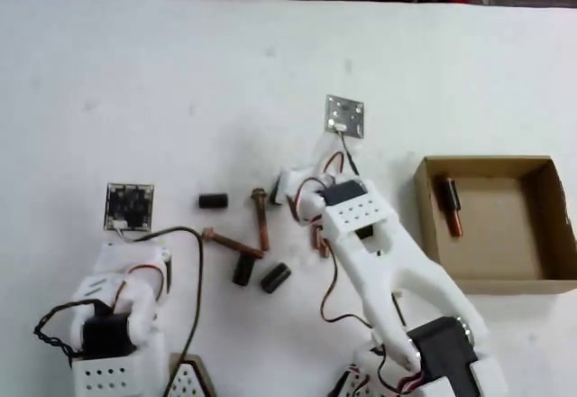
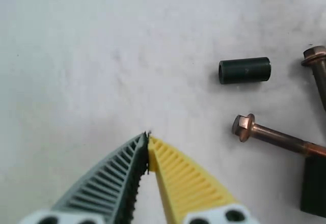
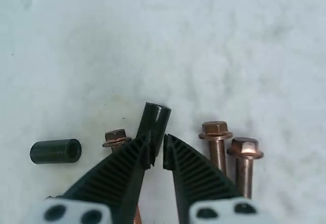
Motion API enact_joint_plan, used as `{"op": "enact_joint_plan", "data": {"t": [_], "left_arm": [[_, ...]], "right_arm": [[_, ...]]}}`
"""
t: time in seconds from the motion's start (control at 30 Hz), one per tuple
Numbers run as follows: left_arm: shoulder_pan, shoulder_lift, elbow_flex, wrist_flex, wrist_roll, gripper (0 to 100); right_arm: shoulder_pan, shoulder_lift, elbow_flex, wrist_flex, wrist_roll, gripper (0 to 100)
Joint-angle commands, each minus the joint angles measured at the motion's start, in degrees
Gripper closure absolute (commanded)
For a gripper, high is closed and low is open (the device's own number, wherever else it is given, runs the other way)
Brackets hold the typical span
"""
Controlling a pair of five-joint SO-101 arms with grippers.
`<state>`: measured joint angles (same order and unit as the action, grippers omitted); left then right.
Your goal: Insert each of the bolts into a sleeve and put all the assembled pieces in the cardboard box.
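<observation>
My right gripper (image 3: 157, 155) is shut on the lower end of a black sleeve (image 3: 154, 122), which is held tilted just above the table. Beside it lie two copper bolts (image 3: 216, 138), another bolt head (image 3: 115, 137) and a loose sleeve (image 3: 55, 151). In the high view this gripper (image 1: 281, 189) is at the table's middle. My left gripper (image 2: 147, 138) is shut with nothing in it, apart from a sleeve (image 2: 244, 70) and a bolt (image 2: 275, 135). The cardboard box (image 1: 541, 226) at the right holds one assembled piece (image 1: 449, 206).
Two more sleeves (image 1: 242, 269) (image 1: 275, 277) lie near the front, and crossed bolts (image 1: 261, 219) between the arms. The left arm (image 1: 117, 298) sits at the front left with a black cable (image 1: 194, 271) looping beside it.
</observation>
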<state>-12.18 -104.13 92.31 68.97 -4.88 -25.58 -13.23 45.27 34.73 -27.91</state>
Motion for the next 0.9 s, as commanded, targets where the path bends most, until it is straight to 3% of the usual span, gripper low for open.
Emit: {"op": "enact_joint_plan", "data": {"t": [0.0,0.23,0.53,0.87], "left_arm": [[-0.66,-0.31,-0.26,0.00,0.18,98],[-0.66,-0.31,-0.26,0.00,0.18,98],[-0.66,-0.31,-0.26,0.00,0.18,98],[-0.66,-0.31,-0.26,0.00,0.18,98]], "right_arm": [[0.22,-2.68,-2.11,0.40,0.62,97.4],[-2.07,4.97,-6.95,2.07,0.53,97.4],[-1.98,22.11,-29.19,20.62,0.88,97.4],[-2.51,26.07,-32.53,20.62,1.93,97.2]]}}
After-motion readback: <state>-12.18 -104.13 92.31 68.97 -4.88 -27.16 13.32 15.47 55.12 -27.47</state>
